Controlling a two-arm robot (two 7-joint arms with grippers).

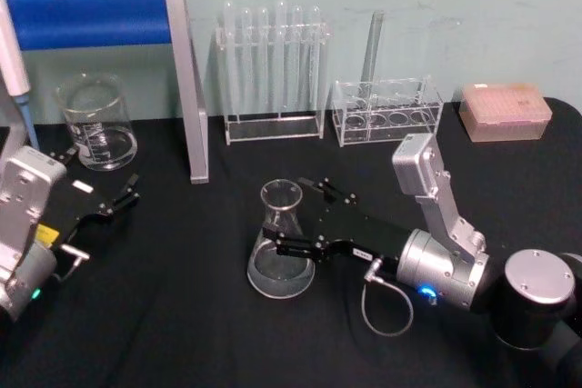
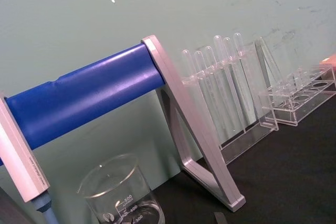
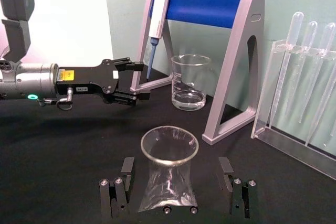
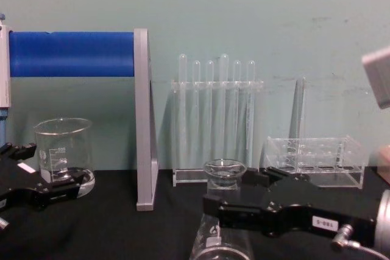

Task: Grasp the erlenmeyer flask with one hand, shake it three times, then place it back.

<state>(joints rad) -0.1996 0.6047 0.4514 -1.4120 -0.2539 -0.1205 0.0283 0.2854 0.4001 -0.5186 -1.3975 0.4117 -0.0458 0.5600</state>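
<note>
The clear erlenmeyer flask [image 1: 281, 244] stands upright on the black table, left of the middle. My right gripper [image 1: 300, 215] reaches in from the right and is open, one finger on each side of the flask. In the right wrist view the flask [image 3: 169, 182] sits between the two fingers [image 3: 124, 178], with a small gap on each side. From the chest view the flask's flared lip [image 4: 224, 170] rises just above the right gripper [image 4: 247, 198]. My left gripper [image 1: 98, 176] rests open at the far left of the table, by the beaker, holding nothing.
A glass beaker [image 1: 95, 124] stands at the back left under the blue-barred pipette stand [image 1: 186, 88], where a pipette [image 1: 14, 61] hangs. Behind the flask are a test tube rack [image 1: 273, 70], a lower clear rack [image 1: 386, 111] and a pink tip box [image 1: 505, 111].
</note>
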